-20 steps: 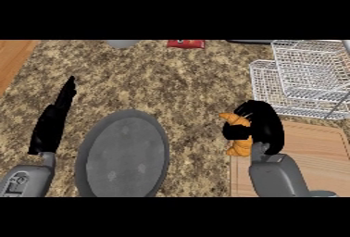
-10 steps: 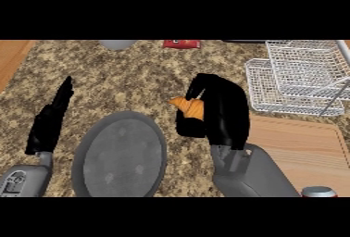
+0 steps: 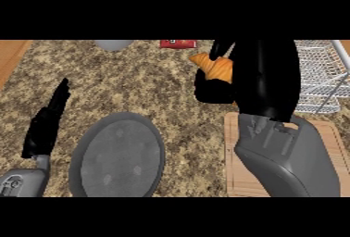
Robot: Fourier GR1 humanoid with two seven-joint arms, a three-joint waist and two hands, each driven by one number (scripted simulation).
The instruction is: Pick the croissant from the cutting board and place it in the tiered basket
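Right hand (image 3: 263,78) has risen, croissant (image 3: 213,67) clasped (left hand (image 3: 46,125) rests).

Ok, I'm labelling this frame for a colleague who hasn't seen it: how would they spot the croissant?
Start at the white wire tiered basket at the counter's far right. Just left of it the right hand is raised, its fingers curled round the croissant. It is the only orange-brown thing there, unlike the grey plate or the pale cutting board nearer the robot.

Orange croissant (image 3: 213,68) in robot hand (image 3: 256,78)
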